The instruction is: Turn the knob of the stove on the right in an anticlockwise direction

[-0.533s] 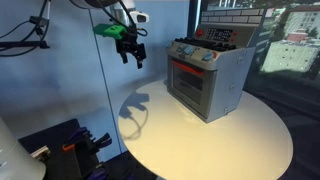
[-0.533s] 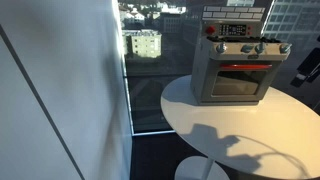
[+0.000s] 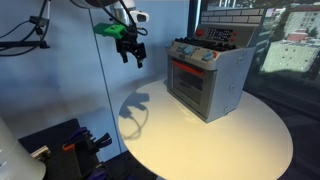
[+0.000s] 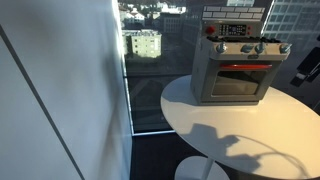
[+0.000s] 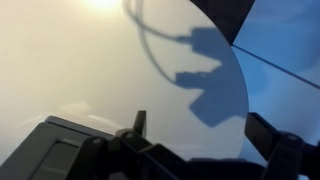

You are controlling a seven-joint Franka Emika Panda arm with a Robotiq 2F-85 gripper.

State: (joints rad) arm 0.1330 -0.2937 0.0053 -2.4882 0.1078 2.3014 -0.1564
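Note:
The stove is a small grey toy oven with a red-handled glass door and a row of small blue knobs along its top front. It stands at the back of a round white table. It also shows in an exterior view, with its knobs above the door. My gripper hangs in the air well away from the stove's front, fingers apart and empty. At the frame edge of an exterior view only part of it shows. In the wrist view the two fingers are spread over the bare tabletop.
A blue wall panel stands behind the arm. The table's round edge and the arm's shadow show in the wrist view. A grey corner of the stove is at lower left. Windows sit behind the stove.

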